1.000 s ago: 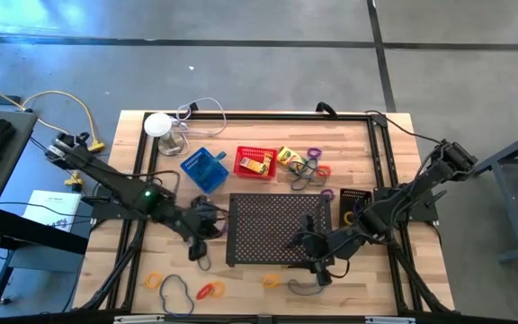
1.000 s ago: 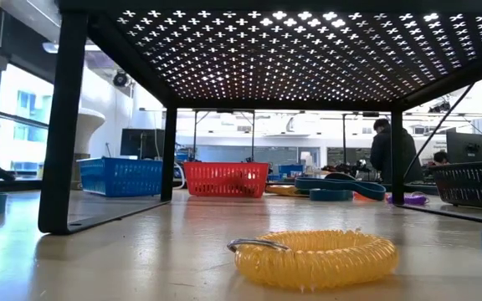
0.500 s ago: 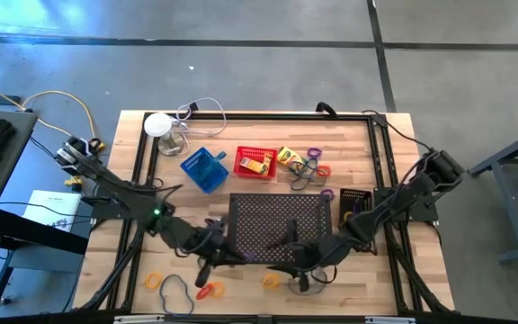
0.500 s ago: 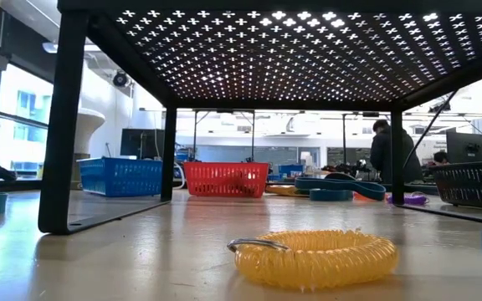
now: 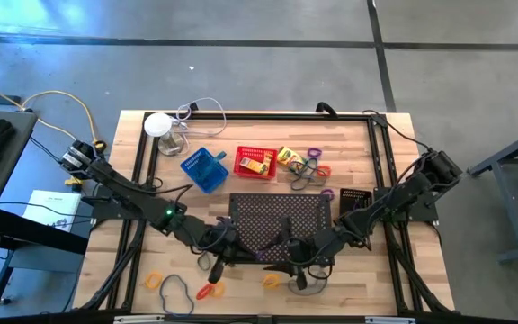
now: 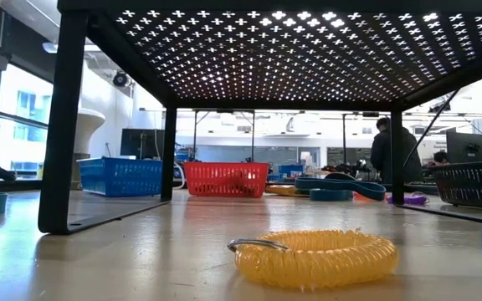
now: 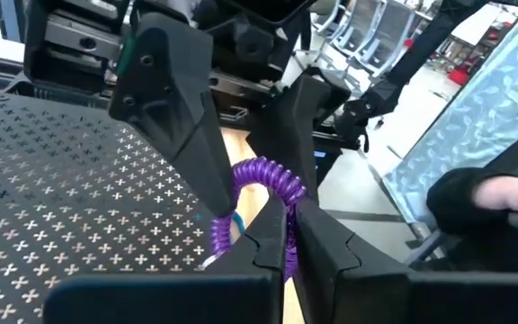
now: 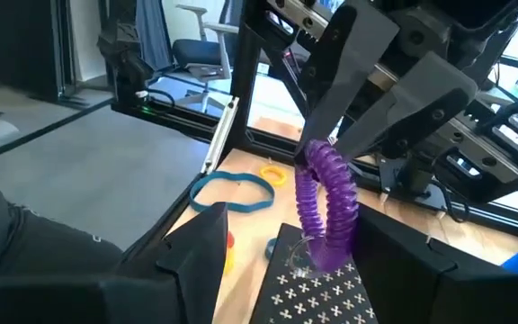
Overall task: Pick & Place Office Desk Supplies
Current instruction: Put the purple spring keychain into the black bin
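Note:
A purple coiled loop (image 7: pixel 263 175) hangs in the air over the near edge of the large black perforated tray (image 5: pixel 277 211). My left gripper (image 7: pixel 288 236) is shut on it, reaching in from the table's left (image 5: pixel 239 252). Coming from the right, my right gripper (image 8: pixel 290 220) is open (image 5: pixel 279 256), with one finger on each side of the loop (image 8: pixel 326 202); whether either finger touches it, I cannot tell. On the table behind the tray rest a blue basket and a red basket, and at the tray's right side a black basket (image 5: pixel 356 200). My left gripper pinches the upper bend of the purple loop (image 8: pixel 317 151) between its two fingers. The fingers come nearly level from the table's left. The loop sticks out beyond them toward my right gripper, lifted well above the tray's near part.
Loose loops lie along the near edge: orange (image 5: pixel 154 281), grey (image 5: pixel 176 290), red (image 5: pixel 209 290), yellow (image 6: pixel 312 257). More loops (image 5: pixel 308 171) and a yellow crayon box (image 5: pixel 288 156) lie behind the tray. A white disc (image 5: pixel 158 124) sits far left. A person's sleeve (image 7: pixel 484 193) shows beyond the table.
Both grippers have come together over the tray's near edge, the left moving toward the right, the right toward the left. Both have tipped up from pointing downward to nearly level.

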